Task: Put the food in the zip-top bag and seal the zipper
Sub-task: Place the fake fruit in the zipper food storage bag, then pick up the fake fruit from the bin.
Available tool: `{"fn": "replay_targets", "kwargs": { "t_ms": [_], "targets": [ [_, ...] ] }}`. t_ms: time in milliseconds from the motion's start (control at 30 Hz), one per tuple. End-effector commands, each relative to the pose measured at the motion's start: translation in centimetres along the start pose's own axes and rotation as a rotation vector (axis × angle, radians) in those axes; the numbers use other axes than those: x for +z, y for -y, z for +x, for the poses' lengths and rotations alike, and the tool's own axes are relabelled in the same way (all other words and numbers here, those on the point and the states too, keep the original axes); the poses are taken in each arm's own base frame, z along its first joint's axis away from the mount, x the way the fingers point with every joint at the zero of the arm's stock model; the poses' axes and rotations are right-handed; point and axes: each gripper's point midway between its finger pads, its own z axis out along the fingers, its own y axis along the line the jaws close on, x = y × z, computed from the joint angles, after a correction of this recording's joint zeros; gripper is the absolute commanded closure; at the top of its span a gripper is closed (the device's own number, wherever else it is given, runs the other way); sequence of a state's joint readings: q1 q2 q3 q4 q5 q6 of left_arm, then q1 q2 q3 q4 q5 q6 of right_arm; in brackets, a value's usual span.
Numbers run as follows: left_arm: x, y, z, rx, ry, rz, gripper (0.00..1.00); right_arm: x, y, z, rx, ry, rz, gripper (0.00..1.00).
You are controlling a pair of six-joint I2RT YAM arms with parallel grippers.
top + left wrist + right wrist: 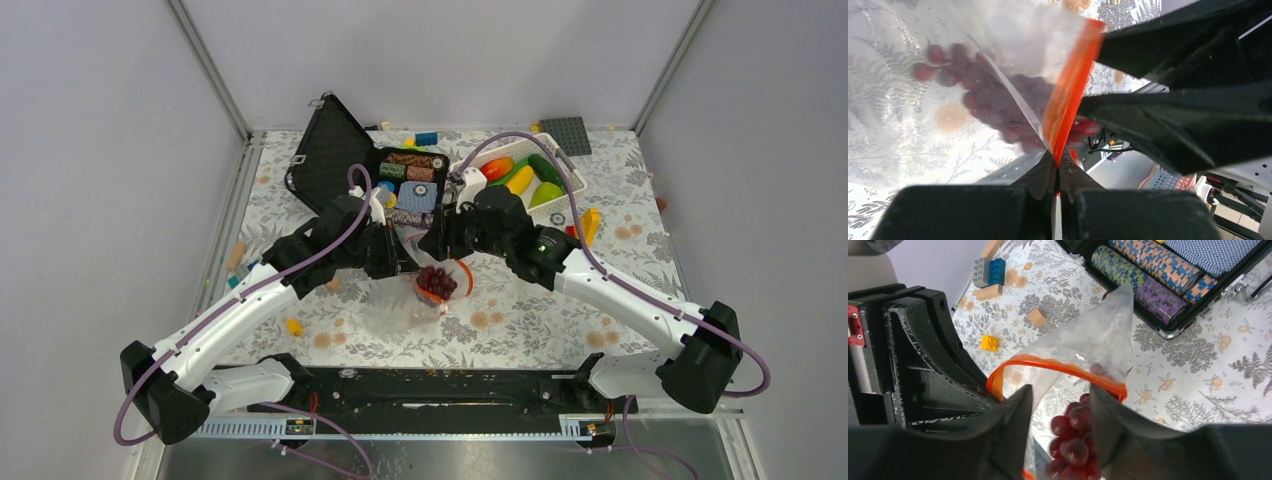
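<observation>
The left jaws are clamped together on the zipper point(1070, 90). They pinch the red-orange strip at one end of the mouth of the zip-top bag point(1088, 340) and hold that end up off the tabletop point(520, 320). The right jaws stand apart at the bag's open mouth. The dark purple grapes point(1073, 435) show between and below them, inside the bag. Whether either finger touches the grapes cannot be told.

The step in hand looks to be dropping the grapes in. To finish it well, the right jaws should rise straight out of the mouth, wide enough not to snag the thin crinkly film or the strip. The left jaws should hold firm so the mouth gapes for the next piece.

As far as can be seen, the bag holds only the grapes. Further back, a white lattice basket point(560, 150) holds a red-orange mango point(497, 167), a green cucumber point(545, 167), a yellow piece point(520, 180) and a green pear point(545, 193). Beside it, an open black case point(325, 150) holds rows of chip stacks point(1148, 270). Toy bricks point(989, 342) lie loose on the tabletop.
</observation>
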State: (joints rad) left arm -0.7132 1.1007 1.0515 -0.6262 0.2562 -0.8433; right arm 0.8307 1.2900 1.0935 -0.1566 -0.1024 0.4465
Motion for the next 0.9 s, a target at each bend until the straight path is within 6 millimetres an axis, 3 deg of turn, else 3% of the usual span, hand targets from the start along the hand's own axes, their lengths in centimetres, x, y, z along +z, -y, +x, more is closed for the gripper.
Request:
{"fn": "replay_targets", "kwargs": {
  "t_ms": [0, 200, 333, 400, 600, 733, 867],
  "targets": [
    [-0.6, 1.5, -1.0, 0.013, 0.044, 0.069, 1.0, -0.6, -1.7, -2.6, -0.054, 0.057, -0.021, 0.37],
    [-0.3, 0.1, -1.5, 0.013, 0.068, 0.012, 1.0, -2.3, -3.4, -3.7, -0.139, 0.084, -0.109, 0.03],
    [0.1, -1.2, -1.4, 0.031, 0.056, -0.03, 1.0, -3.4, -1.7, -4.6, -0.19, 0.113, -0.019, 0.0],
    [0.5, -1.7, -0.8, 0.055, 0.023, -0.043, 1.0, -3.7, 0.6, -5.4, -0.177, 0.127, 0.084, 0.0],
    [1.4, -4.1, 1.6, 0.113, -0.105, -0.105, 1.0, -3.4, 10.2, -8.0, 0.001, 0.117, 0.316, 0.0],
    [1.1, -5.8, 2.5, 0.137, -0.144, -0.171, 1.0, -1.7, 16.1, -8.9, 0.021, 0.05, 0.489, 0.0],
    [0.5, -6.9, 2.8, 0.161, -0.156, -0.228, 1.0, 1.0, 20.0, -9.5, 0.081, -0.062, 0.508, 0.02]
  ]
}}
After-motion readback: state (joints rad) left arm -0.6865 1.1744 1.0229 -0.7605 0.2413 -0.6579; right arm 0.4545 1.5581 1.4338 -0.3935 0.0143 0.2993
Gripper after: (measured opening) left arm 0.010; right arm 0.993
